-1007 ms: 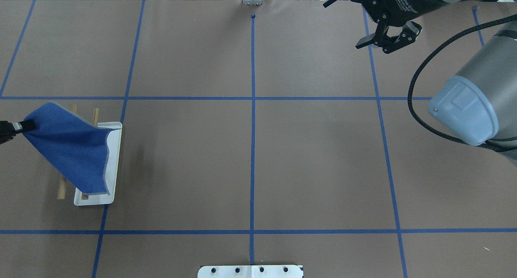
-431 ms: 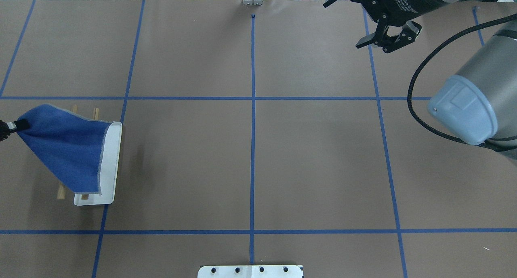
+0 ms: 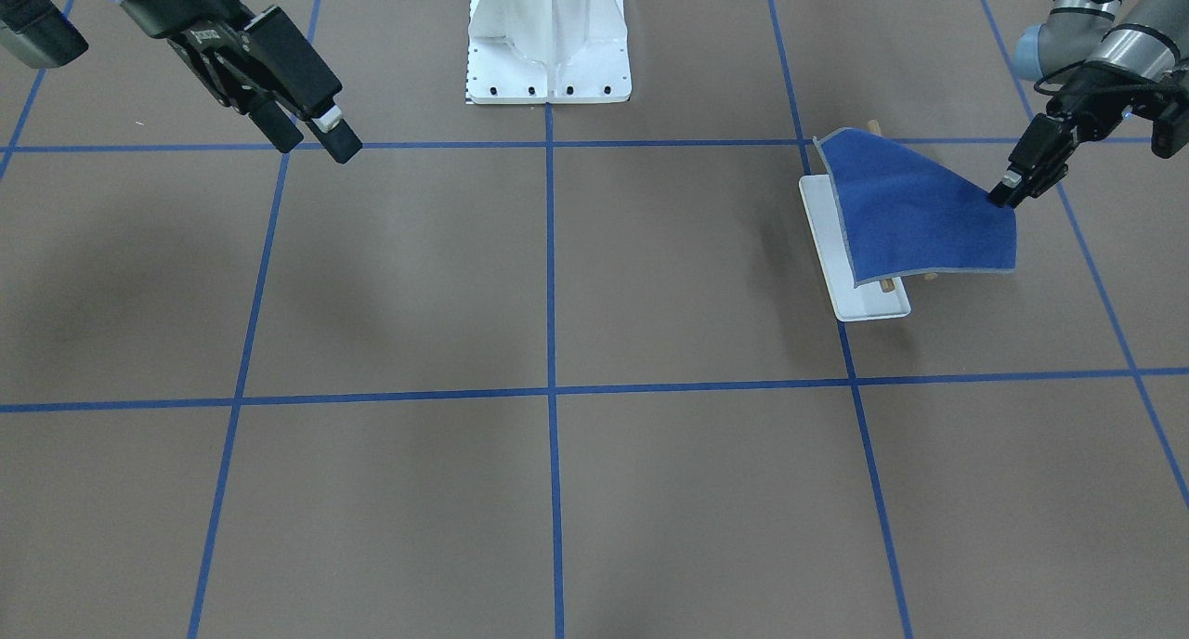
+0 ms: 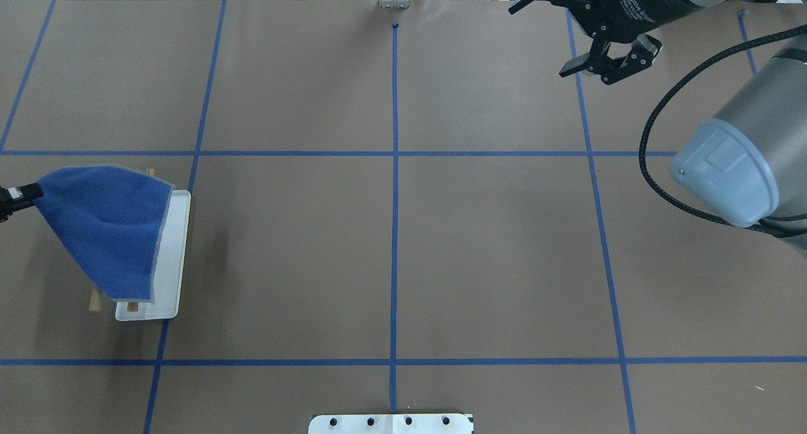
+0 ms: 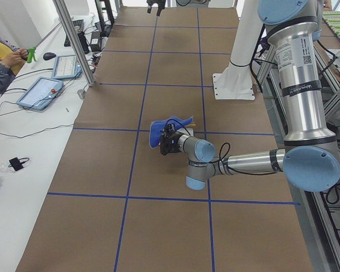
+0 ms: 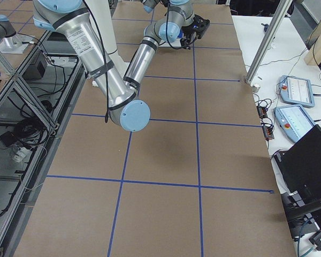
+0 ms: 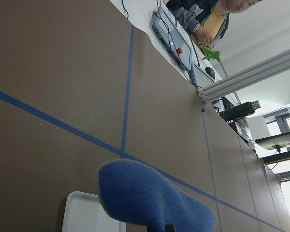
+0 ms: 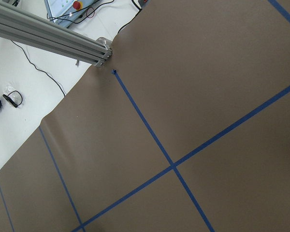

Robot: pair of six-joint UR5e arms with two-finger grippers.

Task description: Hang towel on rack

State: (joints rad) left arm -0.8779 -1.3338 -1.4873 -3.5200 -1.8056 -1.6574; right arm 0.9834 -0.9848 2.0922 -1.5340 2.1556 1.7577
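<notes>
Here your left gripper is releasing the towel, draped over the rack. Your right gripper hangs spread.

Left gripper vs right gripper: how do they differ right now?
The left gripper is opening to let go of a corner of the towel; the right gripper is open and holds nothing. The left gripper sits beside the rack, with the towel lying across its rods; the right gripper hangs over bare table on the opposite side. Both are black two-finger grippers.
</notes>
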